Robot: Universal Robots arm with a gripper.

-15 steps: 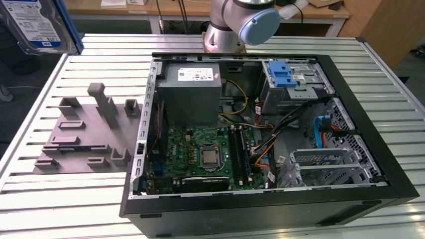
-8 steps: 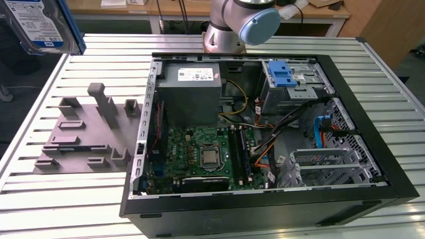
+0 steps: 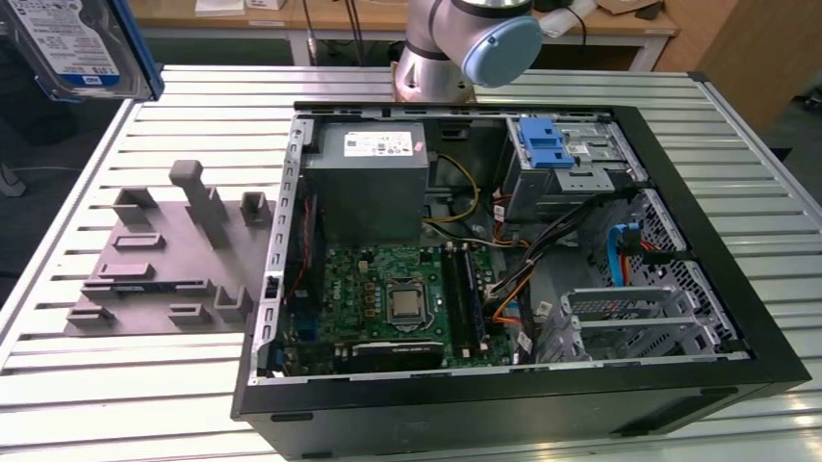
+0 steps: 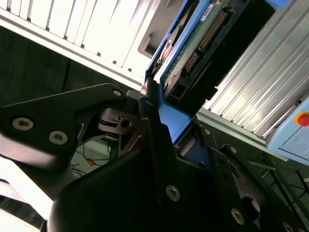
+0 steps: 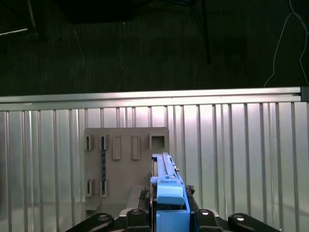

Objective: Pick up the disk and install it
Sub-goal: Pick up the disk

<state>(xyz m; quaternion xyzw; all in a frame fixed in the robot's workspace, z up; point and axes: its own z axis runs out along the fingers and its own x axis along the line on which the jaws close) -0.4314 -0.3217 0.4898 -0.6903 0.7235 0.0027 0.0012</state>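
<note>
Disk (image 3: 77, 48): tool (image 5: 169, 215) clamped on carrier end, held high over grey fixture (image 3: 154, 260) on surface (image 3: 129, 385); likely clearance for open computer case (image 3: 514, 423).

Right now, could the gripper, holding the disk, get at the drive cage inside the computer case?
Probably yes: the computer case lies open-topped, nothing covers the drive cage, and the gripper holds the disk clear of it.

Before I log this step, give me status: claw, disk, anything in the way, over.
Status: claw shut on the disk. Disk aloft at the exterior view's left, outside the computer case. Cables lie beside the drive cage.
</note>
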